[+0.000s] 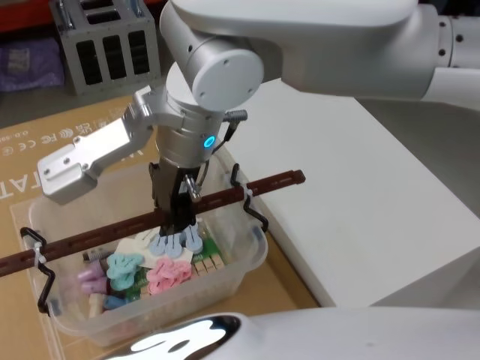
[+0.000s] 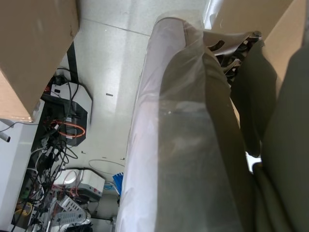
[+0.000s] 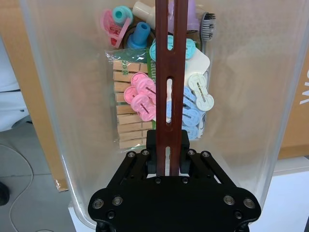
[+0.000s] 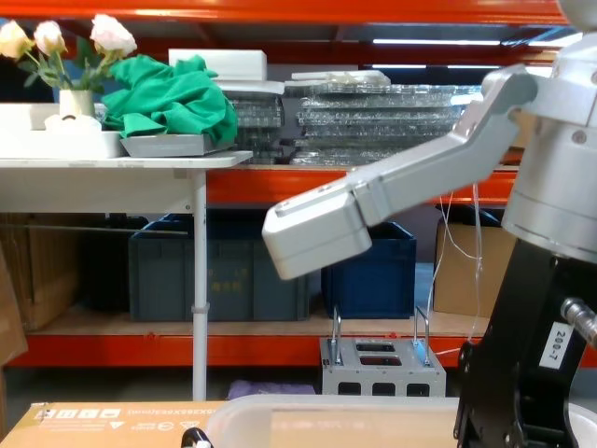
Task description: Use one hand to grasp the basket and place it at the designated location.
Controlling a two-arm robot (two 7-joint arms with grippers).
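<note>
The basket (image 1: 251,259), a pale translucent tub, is over the brown cardboard box (image 1: 45,142). A brown slotted handle bar (image 1: 112,229) spans it on black wire hooks. Coloured clips and wooden pegs (image 1: 169,274) lie inside. My right gripper (image 1: 178,214) reaches straight down and is shut on the middle of the handle. In the right wrist view its black fingers (image 3: 154,145) clamp the handle bar (image 3: 167,63) above the inside of the basket. The chest view has the basket rim (image 4: 326,406) low down beside the right gripper (image 4: 508,392). I cannot tell whether the basket is lifted off the box.
A white table (image 1: 360,202) stands directly to the right of the basket. A grey metal rack (image 1: 109,45) sits on the floor beyond the cardboard box. Shelving with dark blue crates (image 4: 215,271) fills the background. The left wrist view looks down at floor and cables (image 2: 63,130).
</note>
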